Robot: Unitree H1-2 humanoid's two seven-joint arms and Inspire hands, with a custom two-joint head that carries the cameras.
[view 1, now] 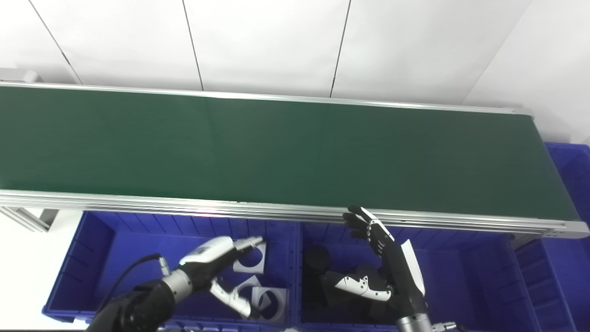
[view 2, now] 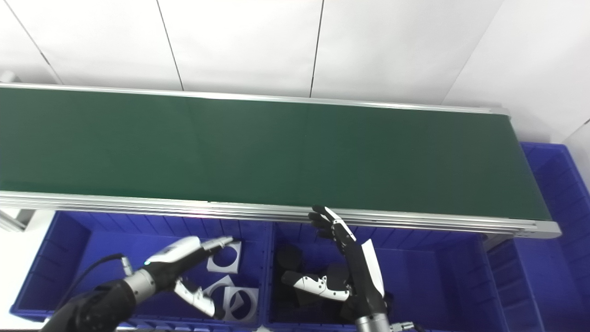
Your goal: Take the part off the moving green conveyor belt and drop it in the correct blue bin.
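Green conveyor belt spans the frame, bare, no part visible on it anywhere, so nothing to pick yet. Left blue bin at 7 o'clock holds square silver plates with round holes; right blue bin at 5 o'clock holds dark round parts. Third bin at 3 o'clock past belt end. Right hand over right bin, fingers spread, holding nothing, tips near belt rail. Left hand over left bin, fingers apart, empty. Judgement: wait, keep both hands open and just clear of the rail, lead the moving part, match its shape to bin contents.
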